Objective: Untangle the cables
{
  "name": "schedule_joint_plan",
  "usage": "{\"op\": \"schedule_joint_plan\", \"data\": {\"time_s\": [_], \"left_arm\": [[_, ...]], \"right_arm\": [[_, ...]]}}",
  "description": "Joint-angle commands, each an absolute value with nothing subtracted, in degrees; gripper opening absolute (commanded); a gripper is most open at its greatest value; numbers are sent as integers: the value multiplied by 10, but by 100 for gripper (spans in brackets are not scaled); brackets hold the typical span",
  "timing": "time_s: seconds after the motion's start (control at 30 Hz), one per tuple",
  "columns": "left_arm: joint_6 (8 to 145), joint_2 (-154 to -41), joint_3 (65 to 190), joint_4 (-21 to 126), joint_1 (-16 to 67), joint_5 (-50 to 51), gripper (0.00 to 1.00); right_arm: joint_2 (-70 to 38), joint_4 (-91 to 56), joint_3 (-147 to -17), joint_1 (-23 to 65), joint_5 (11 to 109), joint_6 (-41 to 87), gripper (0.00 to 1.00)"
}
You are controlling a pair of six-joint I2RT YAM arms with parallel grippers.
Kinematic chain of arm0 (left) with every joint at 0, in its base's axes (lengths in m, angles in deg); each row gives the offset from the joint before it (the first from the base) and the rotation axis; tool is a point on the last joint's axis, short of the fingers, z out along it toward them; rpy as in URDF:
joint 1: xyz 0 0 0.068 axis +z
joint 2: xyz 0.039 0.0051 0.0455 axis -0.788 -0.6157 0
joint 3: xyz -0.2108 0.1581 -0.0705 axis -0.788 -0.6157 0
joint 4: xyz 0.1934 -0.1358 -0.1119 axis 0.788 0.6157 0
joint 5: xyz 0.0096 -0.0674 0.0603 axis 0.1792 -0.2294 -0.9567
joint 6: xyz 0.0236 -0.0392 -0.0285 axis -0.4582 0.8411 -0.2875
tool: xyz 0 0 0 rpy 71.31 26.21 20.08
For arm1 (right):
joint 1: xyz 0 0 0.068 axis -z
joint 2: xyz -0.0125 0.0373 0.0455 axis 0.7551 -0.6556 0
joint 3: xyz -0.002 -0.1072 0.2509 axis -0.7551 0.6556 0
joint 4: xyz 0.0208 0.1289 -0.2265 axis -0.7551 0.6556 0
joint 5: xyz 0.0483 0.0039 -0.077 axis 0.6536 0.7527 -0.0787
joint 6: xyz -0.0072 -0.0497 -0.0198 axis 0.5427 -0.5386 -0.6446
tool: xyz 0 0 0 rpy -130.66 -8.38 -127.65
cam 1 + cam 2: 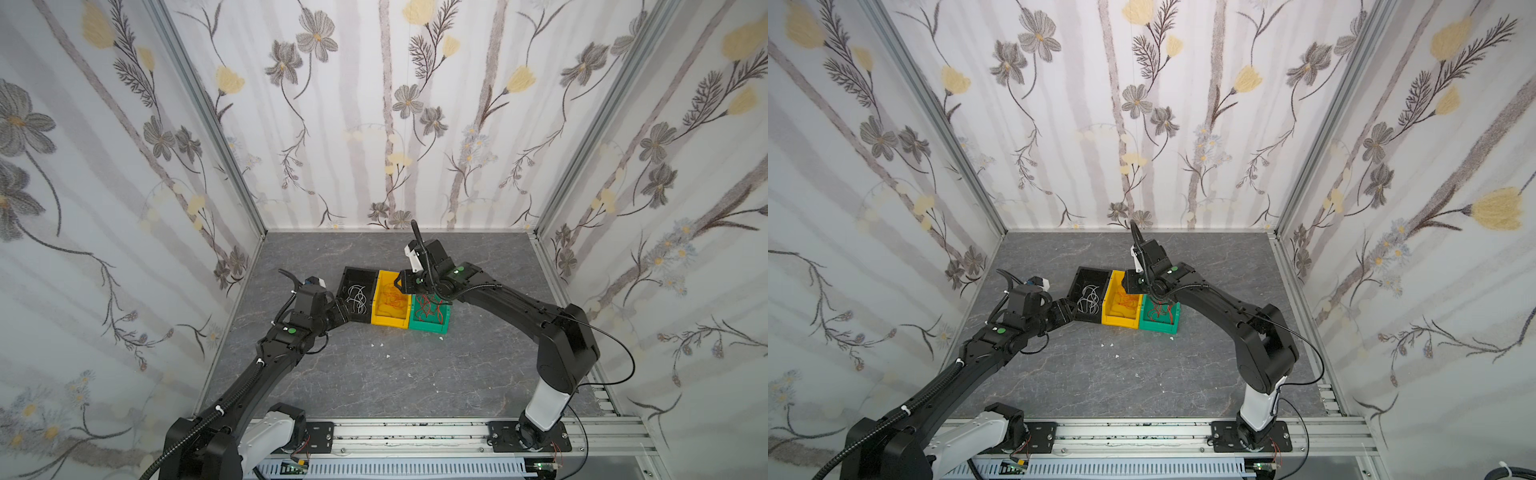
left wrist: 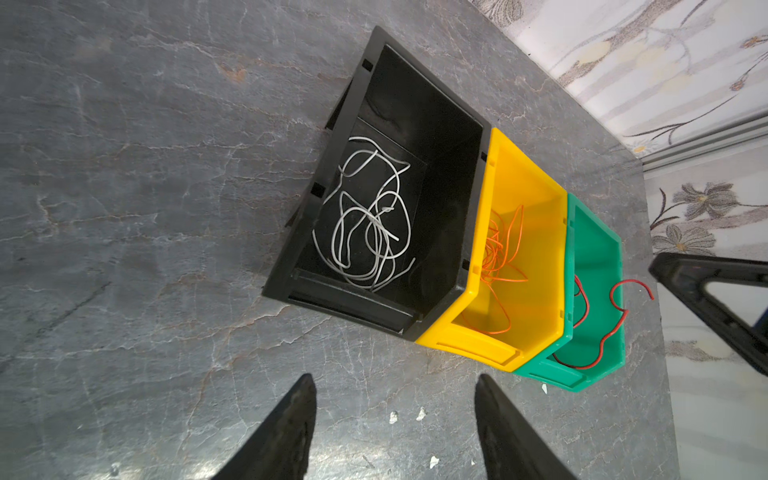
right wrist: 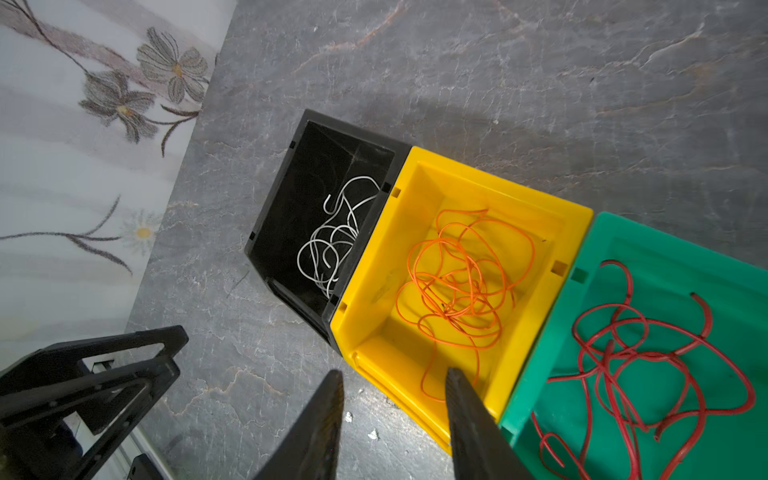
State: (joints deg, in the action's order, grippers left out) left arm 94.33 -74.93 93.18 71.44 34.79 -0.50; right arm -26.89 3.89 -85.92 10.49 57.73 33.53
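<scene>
Top views: in both, black bin [image 1: 360,272], yellow bin [image 1: 388,321] and green bin [image 1: 428,328] are sitting side by side on the table [image 1: 374,374]. Left gripper [image 1: 341,311] is hovering at the black bin's near corner. Right gripper [image 1: 400,283] is hanging over the yellow bin's near edge. Jaws are too small to read here. White cable [image 1: 357,297] is lying in black, orange cable [image 1: 392,301] in yellow, red cable [image 1: 428,309] in green.

Left wrist: left gripper is standing open and empty over bare table, with the black bin just ahead of it. Only this view is showing the red cable draping over the green bin's outer wall, one end poking past it.

Right wrist: right gripper's fingers are standing apart with nothing between them, one over the yellow bin's near corner. Orange cable is lying just ahead of the fingertips, its loops resolving clearly only here.
</scene>
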Motion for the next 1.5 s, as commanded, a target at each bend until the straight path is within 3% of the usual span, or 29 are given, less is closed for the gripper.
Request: {"op": "schedule_joint_plan", "data": {"time_s": [0.0, 0.2, 0.33, 0.5, 0.67, 0.87, 1.03, 1.33, 1.47], "left_arm": [[934, -738, 929, 726, 360, -21, 62], [921, -700, 909, 726, 406, -83, 65], [909, -676, 888, 709, 426, -190, 76], [879, -670, 871, 673, 435, -279, 86], [789, -681, 839, 583, 435, -319, 88], [693, -702, 747, 368, 436, -335, 90], [626, -813, 712, 200, 442, -337, 91], [567, -1022, 725, -44, 448, -269, 93], [593, -1031, 720, -50, 467, -256, 94]], "right_arm": [[-219, 30, -817, 122, 537, 299, 46], [-88, 12, -694, 186, 461, 257, 53], [-11, -11, -622, 223, 372, 215, 79], [54, -47, -534, 294, 328, 207, 99], [86, -97, -467, 354, 315, 202, 99], [99, -188, -389, 390, 282, 153, 99], [84, -296, -326, 419, 268, 131, 99], [20, -525, -239, 470, 363, 118, 99], [2, -598, -223, 477, 398, 98, 99]]}}
